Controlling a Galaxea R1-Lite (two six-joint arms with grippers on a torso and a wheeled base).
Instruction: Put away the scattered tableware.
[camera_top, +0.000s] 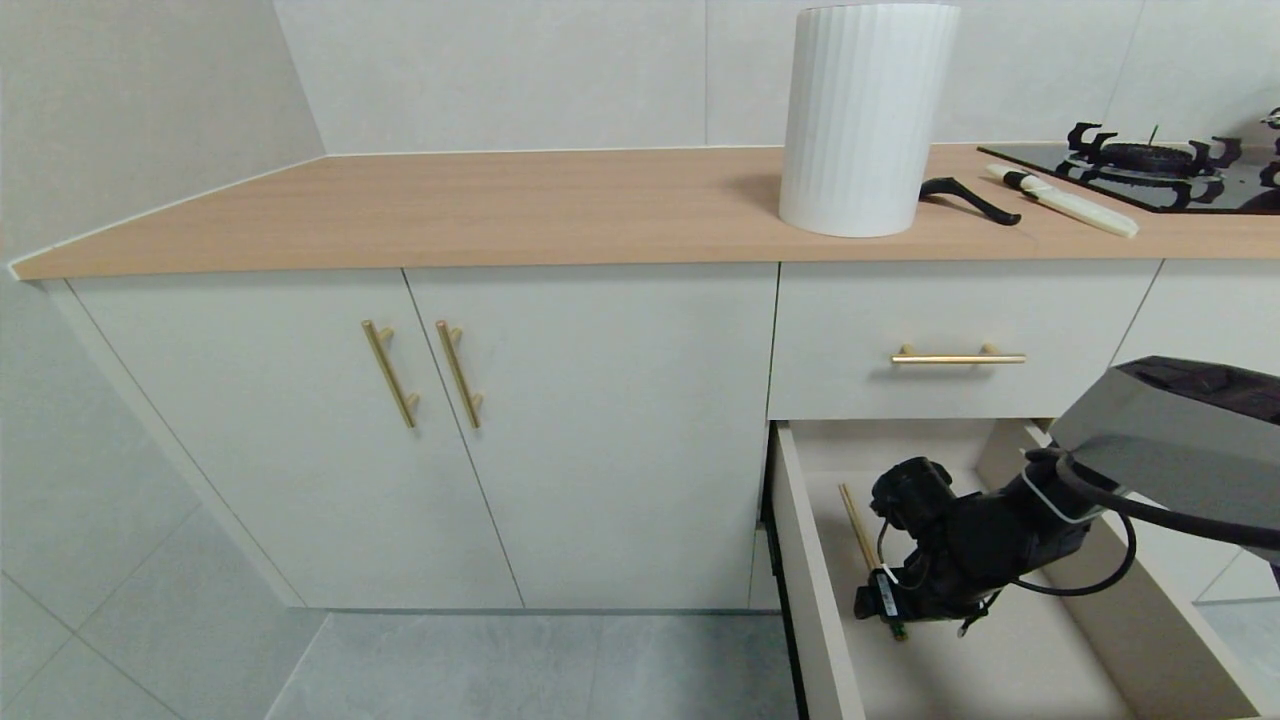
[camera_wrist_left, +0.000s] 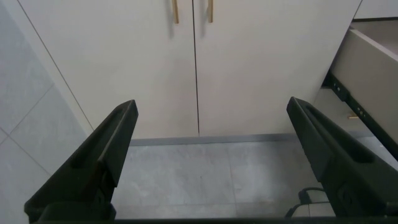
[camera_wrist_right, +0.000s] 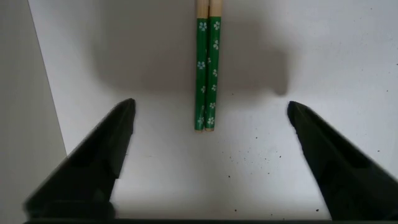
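Right hand (camera_wrist_right: 210, 107) spread wide, empty, over chopsticks (camera_wrist_right: 207, 68)

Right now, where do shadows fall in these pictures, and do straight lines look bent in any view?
Head view: the white ribbed container casts a soft shadow to its left on the wooden countertop; the edges of the cabinet doors splay outward, a wide-lens bend. Right wrist view: soft light, no glare on the green chopsticks on the drawer floor. Left wrist view: flat light, straight lines.

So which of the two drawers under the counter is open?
The lower drawer: it is pulled out, with green-ended chopsticks lying inside. The upper drawer, with the gold bar handle, is shut.
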